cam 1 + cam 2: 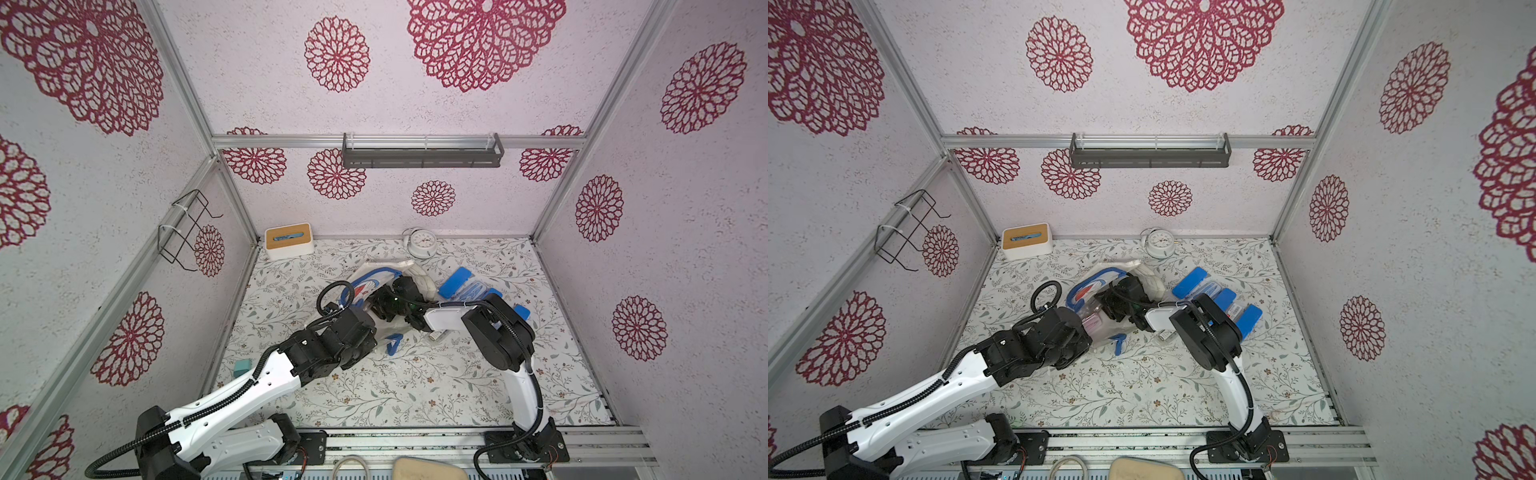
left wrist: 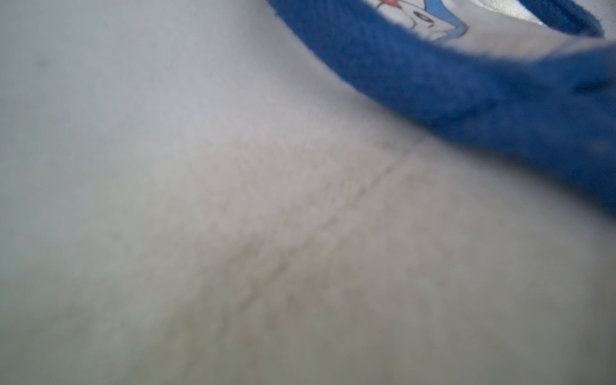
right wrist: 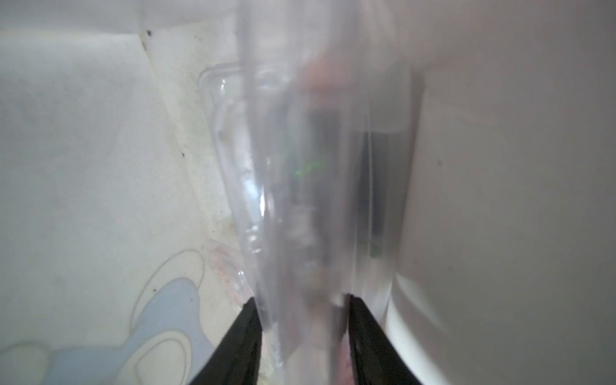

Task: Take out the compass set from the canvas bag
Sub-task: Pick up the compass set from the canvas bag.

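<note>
The compass set (image 3: 300, 200) is pinched by the right pincer (image 3: 301, 300) inside the canvas bag (image 1: 409, 270); the left pincer, hidden at the bag's edge, is closed. It could be snagged by slack cloth and pulled loose.

This is a robot lab's test cell dressed as a home. Wallpapered panels (image 1: 374, 104) with red flower medallions sit in a bare aluminium frame (image 1: 291, 142), and two white-and-black arms, left arm (image 1: 232, 399) and right arm (image 1: 523, 386), are bolted to a metal rail (image 1: 415, 440) at the front. Household props complete the set: a floral-covered desk (image 1: 415, 386), a tissue box (image 1: 289, 245), an alarm clock (image 1: 422, 244), a grey wall shelf (image 1: 422, 158) and a wire rack (image 1: 183, 232).
</note>
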`<state>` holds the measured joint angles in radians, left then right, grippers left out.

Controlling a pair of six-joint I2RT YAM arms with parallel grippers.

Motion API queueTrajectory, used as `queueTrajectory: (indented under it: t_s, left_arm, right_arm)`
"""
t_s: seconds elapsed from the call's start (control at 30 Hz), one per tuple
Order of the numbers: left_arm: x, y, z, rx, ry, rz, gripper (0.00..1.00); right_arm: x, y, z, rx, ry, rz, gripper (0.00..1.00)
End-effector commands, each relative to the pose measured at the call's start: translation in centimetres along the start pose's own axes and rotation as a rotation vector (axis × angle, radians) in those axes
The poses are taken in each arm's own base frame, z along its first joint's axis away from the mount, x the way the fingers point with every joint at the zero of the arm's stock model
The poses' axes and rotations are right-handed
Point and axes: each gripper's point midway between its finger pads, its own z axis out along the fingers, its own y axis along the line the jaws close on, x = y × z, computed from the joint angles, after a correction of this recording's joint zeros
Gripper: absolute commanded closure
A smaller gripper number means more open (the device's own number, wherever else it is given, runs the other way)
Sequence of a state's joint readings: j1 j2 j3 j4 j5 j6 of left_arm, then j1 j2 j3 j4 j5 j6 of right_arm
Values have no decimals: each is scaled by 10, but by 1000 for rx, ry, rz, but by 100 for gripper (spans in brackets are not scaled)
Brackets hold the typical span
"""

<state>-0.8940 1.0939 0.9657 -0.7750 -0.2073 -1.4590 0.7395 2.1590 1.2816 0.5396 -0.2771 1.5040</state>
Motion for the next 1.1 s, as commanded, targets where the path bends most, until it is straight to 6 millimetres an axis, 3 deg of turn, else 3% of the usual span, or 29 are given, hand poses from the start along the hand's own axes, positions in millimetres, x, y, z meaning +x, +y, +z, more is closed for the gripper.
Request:
queueTrajectory:
  t_s: [0.0, 0.23, 0.43, 0.6, 0.73, 0.93, 1.07]
  left_arm:
    - [-1, -2, -4, -2, -3, 16, 100]
    - [-1, -6, -2, -1, 2, 31, 100]
    - [-1, -2, -2, 0, -4, 20, 100]
    - [1, 3, 0, 2, 1, 6, 100]
    - [2, 7, -1, -9, 5, 4, 100]
    - [1, 12, -4, -18, -2, -5, 100]
    - [-1, 13, -5, -21, -8, -9, 100]
  right_arm:
    - [-10, 50, -20, -128, -34, -47, 65]
    - [-9, 55, -27, -139, -38, -51, 71]
    - [-11, 45, -27, -105, -46, -41, 60]
    - [-16, 34, -25, -79, -56, -11, 60]
    - [-18, 38, -24, -104, -64, -8, 59]
    - [-20, 42, -27, -119, -80, 4, 47]
    - [-22, 46, -32, -130, -96, 4, 50]
